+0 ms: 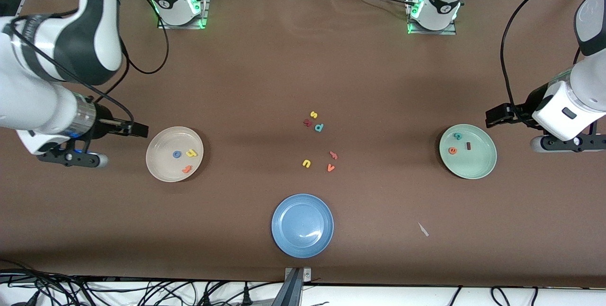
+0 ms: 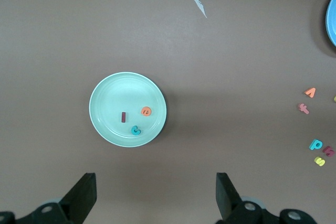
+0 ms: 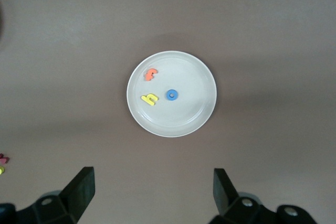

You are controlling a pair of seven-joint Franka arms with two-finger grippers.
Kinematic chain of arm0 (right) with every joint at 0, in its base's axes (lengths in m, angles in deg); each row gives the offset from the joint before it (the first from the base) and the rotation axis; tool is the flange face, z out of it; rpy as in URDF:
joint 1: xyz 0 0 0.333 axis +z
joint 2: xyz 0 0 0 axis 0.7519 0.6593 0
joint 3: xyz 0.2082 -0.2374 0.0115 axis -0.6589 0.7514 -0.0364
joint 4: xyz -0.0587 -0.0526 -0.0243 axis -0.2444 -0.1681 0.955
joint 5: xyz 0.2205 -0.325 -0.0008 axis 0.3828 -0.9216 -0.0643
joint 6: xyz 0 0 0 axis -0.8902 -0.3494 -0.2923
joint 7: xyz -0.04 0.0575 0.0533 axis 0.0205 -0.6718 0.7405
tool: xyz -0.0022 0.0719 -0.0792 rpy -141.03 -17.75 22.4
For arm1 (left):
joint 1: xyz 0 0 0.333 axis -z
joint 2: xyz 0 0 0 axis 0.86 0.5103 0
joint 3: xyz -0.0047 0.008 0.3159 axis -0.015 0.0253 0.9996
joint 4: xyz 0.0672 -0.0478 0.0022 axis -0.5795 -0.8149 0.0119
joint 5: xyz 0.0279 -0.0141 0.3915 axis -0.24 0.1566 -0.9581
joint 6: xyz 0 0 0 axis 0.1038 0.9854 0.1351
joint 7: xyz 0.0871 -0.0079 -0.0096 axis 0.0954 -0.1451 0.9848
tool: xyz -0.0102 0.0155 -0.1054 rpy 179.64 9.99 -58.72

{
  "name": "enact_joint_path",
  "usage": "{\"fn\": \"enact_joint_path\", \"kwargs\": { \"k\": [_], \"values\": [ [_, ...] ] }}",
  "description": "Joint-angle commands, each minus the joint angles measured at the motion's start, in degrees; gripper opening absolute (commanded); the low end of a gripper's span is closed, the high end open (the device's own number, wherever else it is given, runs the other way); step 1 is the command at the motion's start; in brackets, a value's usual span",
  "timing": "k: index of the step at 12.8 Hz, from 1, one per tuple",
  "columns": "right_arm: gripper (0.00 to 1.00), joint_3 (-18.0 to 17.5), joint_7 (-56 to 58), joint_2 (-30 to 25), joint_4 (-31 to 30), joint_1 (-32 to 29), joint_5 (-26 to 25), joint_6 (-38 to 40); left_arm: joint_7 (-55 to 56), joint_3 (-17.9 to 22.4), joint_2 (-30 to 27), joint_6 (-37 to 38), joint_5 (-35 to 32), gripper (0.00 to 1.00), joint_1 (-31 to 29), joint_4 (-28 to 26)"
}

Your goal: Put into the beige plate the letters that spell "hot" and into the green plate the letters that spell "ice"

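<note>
Reading the table as a clock with twelve toward the robots' bases, the spare letters (image 1: 319, 127) are lying scattered at the centre, with the plate at the right arm's end (image 1: 161, 168) sitting at nine, the plate at the left arm's end (image 1: 478, 168) at three and a third plate (image 1: 302, 225) at six. In the nine o'clock plate the "o" (image 1: 176, 154) is resting at the middle, with the "h" (image 1: 191, 153) at its three and the "t" (image 1: 187, 169) at its five. In the three o'clock plate the "i" (image 1: 468, 145) is lying near the middle, the "c" (image 1: 457, 136) at eleven and the "e" (image 1: 452, 150) at nine.
</note>
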Motion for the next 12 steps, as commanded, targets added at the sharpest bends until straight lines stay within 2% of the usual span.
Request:
{"fn": "enact_joint_path", "kwargs": {
  "k": [1,2,3,5,7,9,12],
  "values": [
    [1.00,-20.5,1.1,-7.1,0.7,-18.8,-3.8,1.4,-1.0,-0.1,-1.2,-0.3,0.8,1.00,-0.5,-1.3],
    [1.00,-30.2,0.2,-9.1,-0.6,-25.7,-9.4,1.3,-1.0,-0.1,-1.1,-0.3,0.8,1.00,-0.5,-1.4],
    [1.00,-35.6,-0.9,-11.9,-3.8,-29.4,-13.0,-0.4,-1.0,-0.1,-1.1,-0.3,0.8,1.00,-0.5,-1.4],
    [1.00,-39.2,-1.7,-17.4,-10.8,-32.9,-13.9,-4.2,-1.0,-0.1,-1.0,-0.3,0.8,1.00,-0.5,-1.3],
    [1.00,-40.7,-1.7,-23.2,-16.4,-34.6,-14.9,-6.0,-1.0,0.0,-0.8,-0.3,0.8,1.00,-0.6,-1.4],
    [1.00,-41.1,-1.7,-26.8,-18.5,-34.7,-16.6,-5.0,-1.0,0.0,-0.9,-0.3,0.8,1.00,-0.7,-1.4],
    [1.00,-41.1,-1.7,-26.8,-16.7,-34.6,-17.5,0.4,-1.0,0.0,-0.8,-0.2,0.8,1.00,-0.6,-1.5]
  ]
}}
